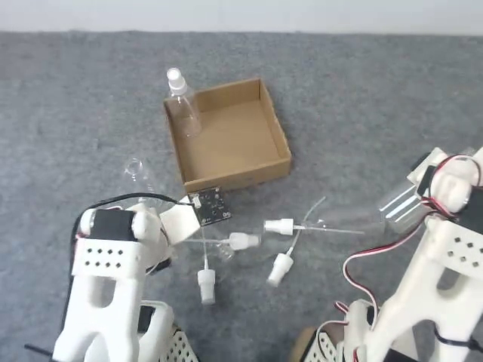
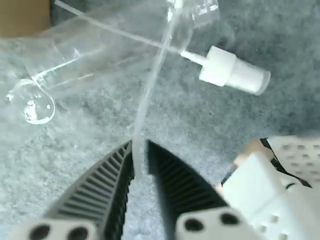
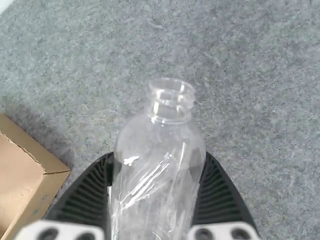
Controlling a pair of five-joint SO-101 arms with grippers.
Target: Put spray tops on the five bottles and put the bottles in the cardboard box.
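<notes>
Pinching the thin dip tube (image 2: pixel 150 90) of a spray top, my left gripper (image 2: pixel 139 152) is nearly closed, its jaws drawn narrow with just the tube between them, low over the grey carpet (image 2: pixel 210 130). Just beyond it, an uncapped clear bottle (image 2: pixel 85 55) lies on its side. A loose white spray top (image 2: pixel 232 75) rests beside it, its own tube crossing the bottle.

My right gripper (image 3: pixel 157 162) clamps a second clear bottle (image 3: pixel 160 150) by the body. Its open neck (image 3: pixel 171 100) points away from me, with no top fitted.

Seen from above, the cardboard box (image 1: pixel 249 175) sits on the carpet ahead of both my arms, nearer my left one. A capped bottle (image 1: pixel 183 102) stands in its far left corner, white spray top fitted. Another open bottle (image 1: pixel 136 177) is outside the box, just to its left and close to my left arm. Several white spray tops (image 1: pixel 280 268) lie scattered on the carpet between my two arms, their tubes pointing different ways.
</notes>
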